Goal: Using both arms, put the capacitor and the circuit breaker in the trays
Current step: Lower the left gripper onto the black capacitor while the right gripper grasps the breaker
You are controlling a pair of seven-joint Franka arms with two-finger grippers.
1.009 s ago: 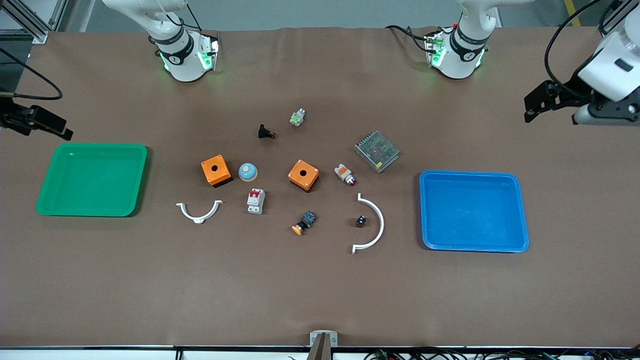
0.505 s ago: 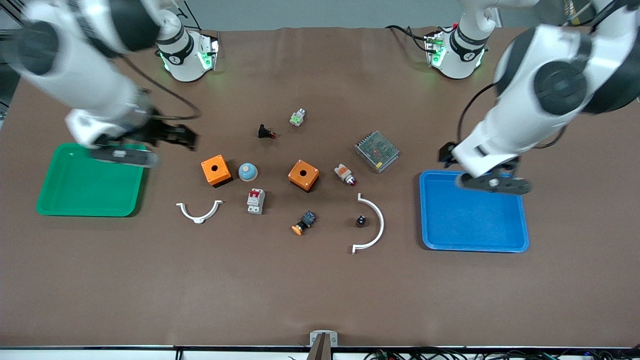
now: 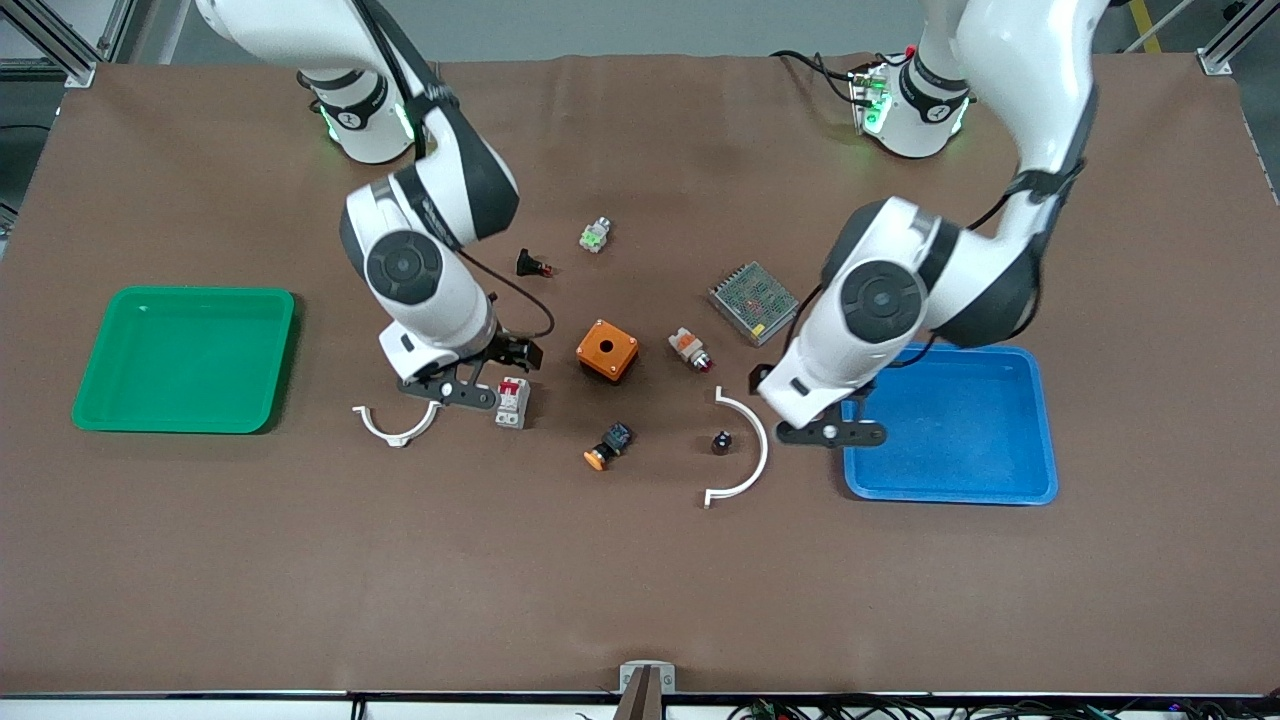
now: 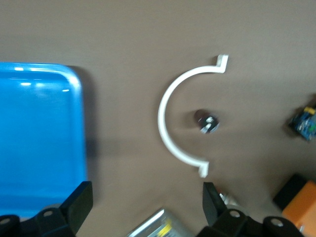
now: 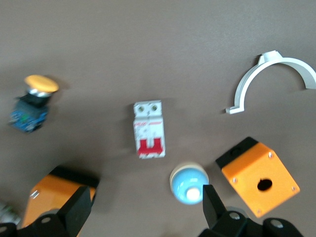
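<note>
- Capacitor (image 3: pixel 720 441): on the table, inside the curve of a white clip (image 3: pixel 744 447), apart from it.
- Breaker (image 3: pixel 512 402): on the table, well apart from the clip, toward the right arm's end.
- Left gripper (image 4: pixel 147 211): jaws spread wide, holding nothing, above the clip, near the blue tray (image 3: pixel 1040 420).
- Right gripper (image 5: pixel 147 211): jaws spread wide, holding nothing, above the breaker, beside an orange box (image 3: pixel 607 350).

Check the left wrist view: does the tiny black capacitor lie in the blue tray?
No, the tiny black capacitor lies on the brown table inside the white curved bracket, apart from the blue tray.
</note>
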